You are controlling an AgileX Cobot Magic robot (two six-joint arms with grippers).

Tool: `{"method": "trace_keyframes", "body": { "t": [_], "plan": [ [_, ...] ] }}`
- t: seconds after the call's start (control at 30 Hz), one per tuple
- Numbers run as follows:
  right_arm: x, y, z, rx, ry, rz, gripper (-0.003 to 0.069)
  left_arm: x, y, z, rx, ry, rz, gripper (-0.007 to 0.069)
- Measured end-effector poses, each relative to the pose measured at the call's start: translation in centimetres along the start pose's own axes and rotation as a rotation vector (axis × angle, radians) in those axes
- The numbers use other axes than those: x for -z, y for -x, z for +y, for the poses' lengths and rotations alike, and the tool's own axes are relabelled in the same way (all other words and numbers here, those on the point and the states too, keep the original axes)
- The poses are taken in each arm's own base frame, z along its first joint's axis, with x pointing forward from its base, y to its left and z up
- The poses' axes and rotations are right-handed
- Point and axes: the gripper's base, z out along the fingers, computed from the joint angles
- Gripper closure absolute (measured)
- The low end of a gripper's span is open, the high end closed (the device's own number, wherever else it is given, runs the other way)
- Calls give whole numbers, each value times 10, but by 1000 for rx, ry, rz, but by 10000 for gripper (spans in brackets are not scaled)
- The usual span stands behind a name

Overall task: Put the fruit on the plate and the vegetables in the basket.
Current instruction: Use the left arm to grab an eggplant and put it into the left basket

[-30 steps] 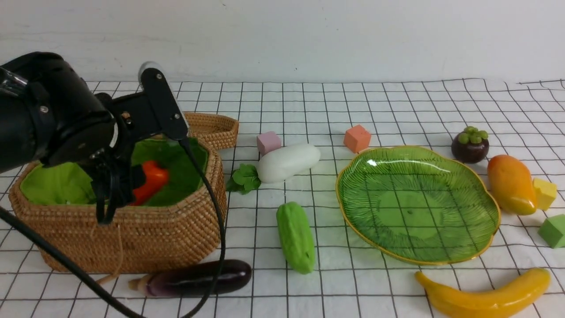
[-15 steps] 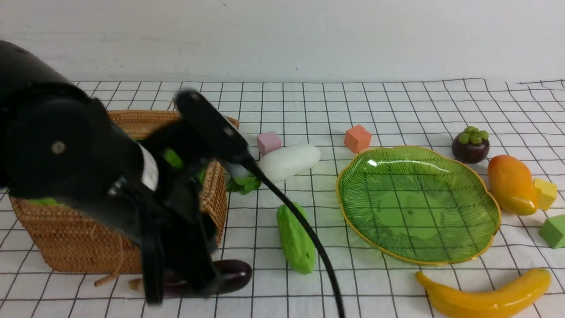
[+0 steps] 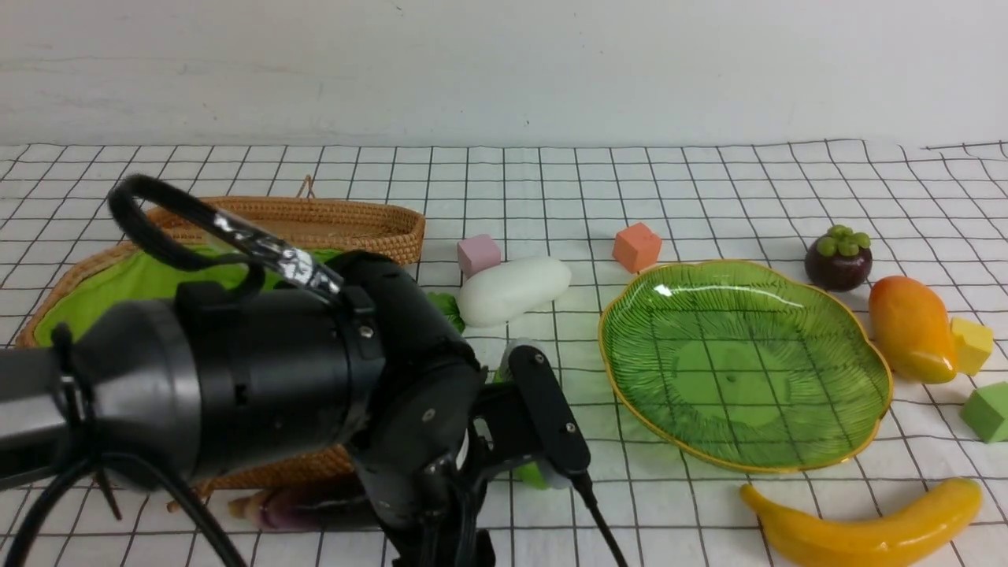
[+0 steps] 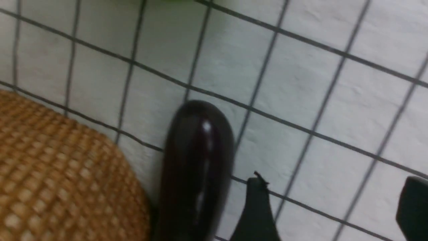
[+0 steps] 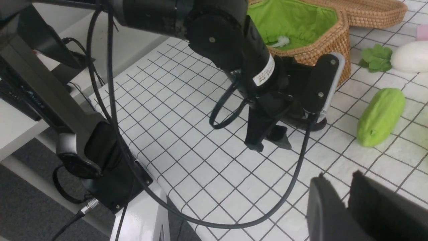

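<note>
My left gripper (image 4: 334, 201) hangs open just above the cloth, nothing between its fingers (image 4: 257, 207). The glossy dark eggplant (image 4: 197, 167) lies right beside one finger, against the basket (image 4: 60, 174). From the front, my left arm covers most of the basket (image 3: 47, 303), the eggplant (image 3: 299, 508) and the green gourd (image 5: 381, 115). The carrot is hidden. The white radish (image 3: 516, 289) lies behind. The green plate (image 3: 748, 362) holds nothing; the mangosteen (image 3: 839, 256), mango (image 3: 912, 328) and banana (image 3: 866, 528) lie around it. My right gripper (image 5: 338, 175) is partly open and empty, above the table's near side.
The flat woven lid (image 3: 315, 220) sits behind the basket. Foam cubes are scattered about: pink (image 3: 479, 253), orange (image 3: 636, 246), yellow (image 3: 972, 345), green (image 3: 988, 411). The left arm's cable (image 5: 294, 177) loops over the cloth. The table edge (image 5: 147, 187) is near my right gripper.
My left arm came out of the basket, swung forward and down in front of it, and now has its gripper by the eggplant's rounded end. The carrot has gone from view.
</note>
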Motion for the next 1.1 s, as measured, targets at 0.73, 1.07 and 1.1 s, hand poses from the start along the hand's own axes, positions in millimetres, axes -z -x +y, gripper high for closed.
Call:
{"method": "trace_keyframes", "body": {
  "t": [0.73, 1.07, 1.1],
  "plan": [
    [0, -2, 3, -28, 28, 22, 517, -50, -5, 29, -51, 59, 53, 83],
    [0, -2, 3, -33, 33, 25, 515, -71, -6, 26, -7, 30, 119, 237],
    [0, -2, 3, -33, 33, 25, 515, -71, -6, 26, 0, 34, 118, 242]
  ]
}}
